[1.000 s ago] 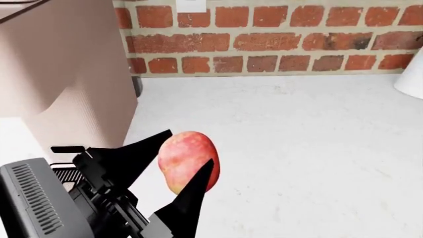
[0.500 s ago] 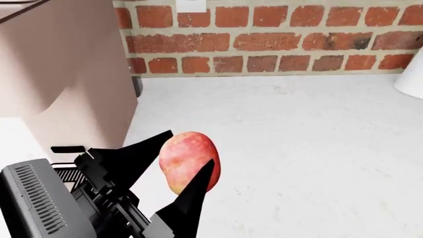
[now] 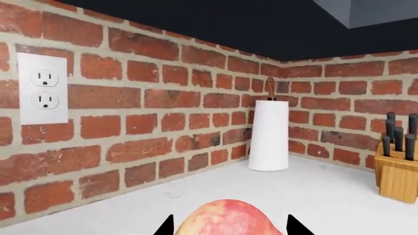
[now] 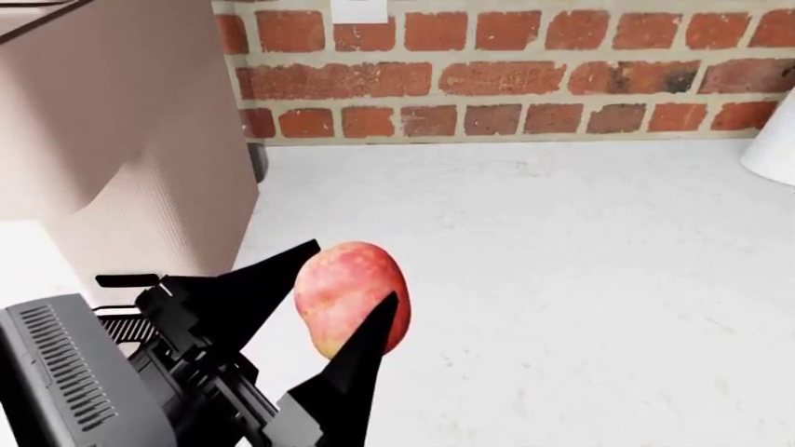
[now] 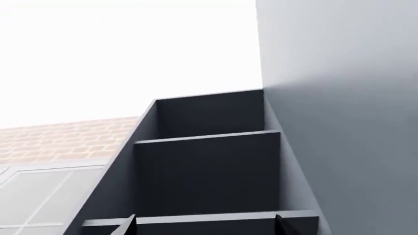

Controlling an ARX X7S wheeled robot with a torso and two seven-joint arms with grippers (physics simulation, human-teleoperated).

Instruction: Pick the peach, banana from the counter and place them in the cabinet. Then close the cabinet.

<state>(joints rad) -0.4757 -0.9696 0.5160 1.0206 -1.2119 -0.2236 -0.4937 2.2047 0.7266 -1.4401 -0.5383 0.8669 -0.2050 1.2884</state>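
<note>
The peach (image 4: 352,296), mottled red-pink with yellow patches, hangs a little above the white counter (image 4: 559,261), and my left gripper (image 4: 353,273) is shut on it, one black finger on each side. In the left wrist view the peach (image 3: 225,221) fills the gap of the left gripper (image 3: 228,226). My right gripper (image 5: 205,225) is open with nothing in it, and faces the dark shelves of an open cabinet (image 5: 209,171). It does not show in the head view. The banana is out of view.
A beige panel (image 4: 118,140) stands close at the left of the peach. A brick wall (image 4: 497,79) runs along the counter's back. A paper towel roll (image 3: 268,134) and a wooden knife block (image 3: 398,171) stand in the corner. An outlet (image 3: 42,88) is on the wall.
The left gripper has risen slightly with the peach held in it, shifting a touch to the left. Nothing else has moved.
</note>
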